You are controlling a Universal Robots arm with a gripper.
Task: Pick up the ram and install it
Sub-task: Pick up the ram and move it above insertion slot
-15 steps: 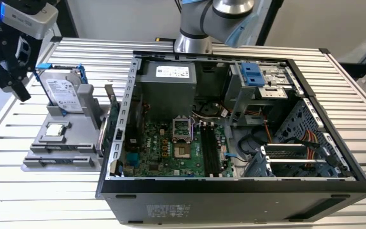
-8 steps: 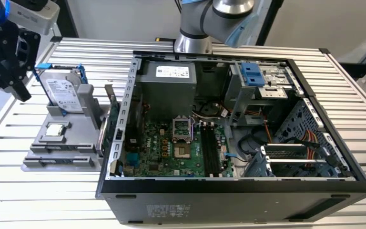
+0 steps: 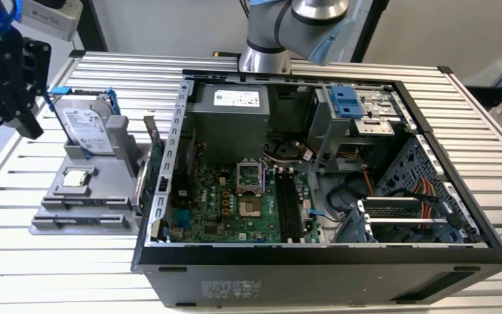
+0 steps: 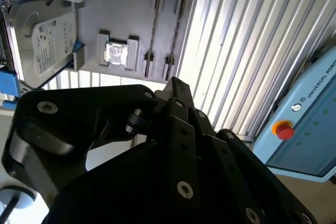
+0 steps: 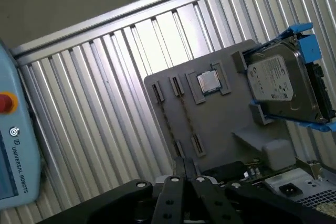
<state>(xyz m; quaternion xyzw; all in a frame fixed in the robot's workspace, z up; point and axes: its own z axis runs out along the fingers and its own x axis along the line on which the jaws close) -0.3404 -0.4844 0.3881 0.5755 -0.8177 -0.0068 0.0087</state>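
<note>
My black gripper (image 3: 26,127) hangs at the exterior view's far left, above the table beside the grey holder (image 3: 68,226). Its fingers are shut with nothing between them, as both wrist views show (image 4: 176,83) (image 5: 185,163). A thin dark green board, an expansion card with a metal bracket, stands on edge between the holder and the open computer case (image 3: 321,261). The holder's two long grooves (image 5: 184,116) (image 4: 153,27) each hold a thin ram stick on edge. Black memory slots (image 3: 287,204) run along the motherboard inside the case.
On the holder lie a square silver CPU (image 3: 76,177) (image 5: 209,81) and a hard drive in a blue frame (image 3: 87,127) (image 4: 44,40). The arm's base (image 3: 268,39) stands behind the case. A pale blue pendant with a red button (image 4: 284,129) lies beside the slatted table.
</note>
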